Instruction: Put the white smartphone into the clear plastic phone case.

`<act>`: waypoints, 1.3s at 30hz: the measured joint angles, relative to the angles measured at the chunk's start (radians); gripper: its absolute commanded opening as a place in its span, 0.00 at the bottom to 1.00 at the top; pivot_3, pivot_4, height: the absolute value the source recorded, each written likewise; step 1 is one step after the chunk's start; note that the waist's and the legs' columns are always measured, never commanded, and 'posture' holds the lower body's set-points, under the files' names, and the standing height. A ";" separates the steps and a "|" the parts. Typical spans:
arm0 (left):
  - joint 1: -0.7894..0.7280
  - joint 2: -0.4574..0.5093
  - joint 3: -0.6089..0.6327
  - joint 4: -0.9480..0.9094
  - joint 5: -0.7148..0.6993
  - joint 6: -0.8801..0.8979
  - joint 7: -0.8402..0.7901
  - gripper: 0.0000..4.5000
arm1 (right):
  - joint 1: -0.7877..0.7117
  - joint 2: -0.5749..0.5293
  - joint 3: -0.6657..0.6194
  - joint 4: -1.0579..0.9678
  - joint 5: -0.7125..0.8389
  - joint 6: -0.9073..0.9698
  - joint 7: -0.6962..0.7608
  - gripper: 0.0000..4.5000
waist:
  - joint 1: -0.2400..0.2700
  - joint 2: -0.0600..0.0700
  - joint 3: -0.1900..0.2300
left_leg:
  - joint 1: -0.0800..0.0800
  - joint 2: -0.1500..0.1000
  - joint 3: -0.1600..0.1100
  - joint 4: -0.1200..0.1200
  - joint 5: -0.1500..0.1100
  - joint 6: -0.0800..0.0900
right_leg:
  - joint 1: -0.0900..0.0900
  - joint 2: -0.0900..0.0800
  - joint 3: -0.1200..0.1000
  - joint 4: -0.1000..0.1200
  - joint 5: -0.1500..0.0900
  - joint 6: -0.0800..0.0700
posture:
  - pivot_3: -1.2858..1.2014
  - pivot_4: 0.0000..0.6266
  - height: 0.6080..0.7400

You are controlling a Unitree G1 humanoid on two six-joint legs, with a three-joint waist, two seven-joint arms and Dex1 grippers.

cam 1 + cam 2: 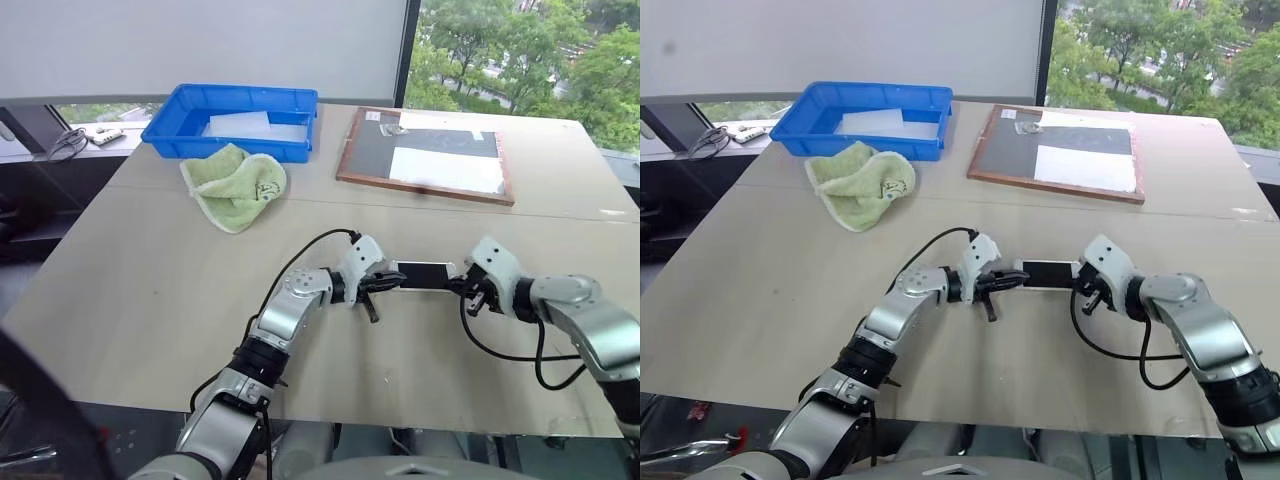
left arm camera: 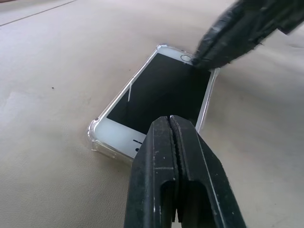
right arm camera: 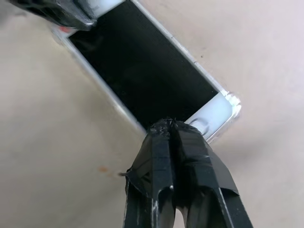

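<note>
The white smartphone [image 2: 159, 92] lies flat, screen up, near the middle front of the beige tabletop [image 1: 150, 290], and it sits inside the clear plastic phone case [image 2: 97, 135], whose see-through rim and rounded corners show all around its edge. The left claw [image 1: 393, 279] has its two black fingers pressed together with nothing between them, its tip at the end of the phone that bears the speaker slot. The right claw [image 1: 462, 285] is likewise pinched closed and empty, its tip resting at the opposite end, just by the round home button [image 3: 203, 124]. The two claws face each other with the phone lying lengthwise between them. Farther back on the tabletop are a crumpled green cloth [image 1: 234, 185], a blue plastic bin [image 1: 180, 128] holding a whitish sheet, and a wood-framed board [image 1: 425, 153] with a dark surface and a white sheet on it, all well apart from the phone.
</note>
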 measured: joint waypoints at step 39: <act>0.377 0.393 0.346 -0.600 -0.453 0.287 -0.069 0.99 | 0.415 0.057 -0.522 -0.159 0.240 -0.387 -0.031 1.00 | -0.026 0.027 0.046 | -0.016 0.003 0.011 0.012 0.003 0.005 | -0.022 0.005 0.014 0.016 0.003 -0.002 | 0.52 0.24 1.00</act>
